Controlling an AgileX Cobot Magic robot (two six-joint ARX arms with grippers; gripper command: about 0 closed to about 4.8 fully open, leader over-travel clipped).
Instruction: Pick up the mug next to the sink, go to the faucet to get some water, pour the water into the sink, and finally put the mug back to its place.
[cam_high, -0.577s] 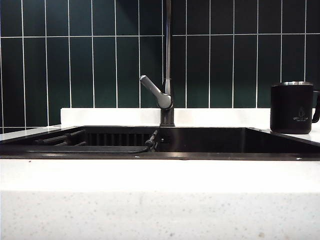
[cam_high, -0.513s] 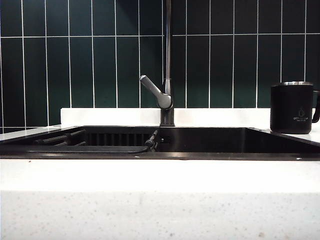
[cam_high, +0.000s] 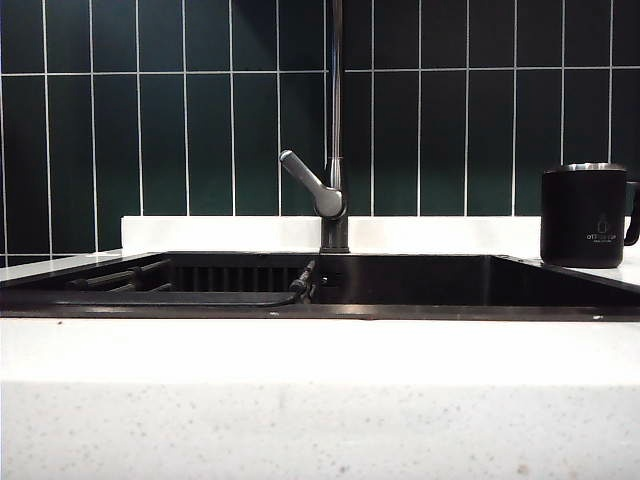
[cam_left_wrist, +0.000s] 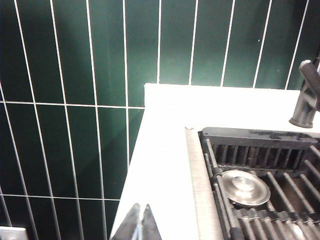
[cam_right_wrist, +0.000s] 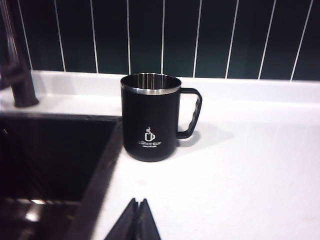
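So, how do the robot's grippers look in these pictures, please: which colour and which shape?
Only fingertips show. The left gripper ends in two dark grey, pointed, wedge-shaped tips with a paler sheen. The right gripper has the same two slim tapering tips, nearly black. No cables, markings or arms are visible.

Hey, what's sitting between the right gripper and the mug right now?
Nothing: in the right wrist view only bare white counter lies between the shut right gripper and the mug.
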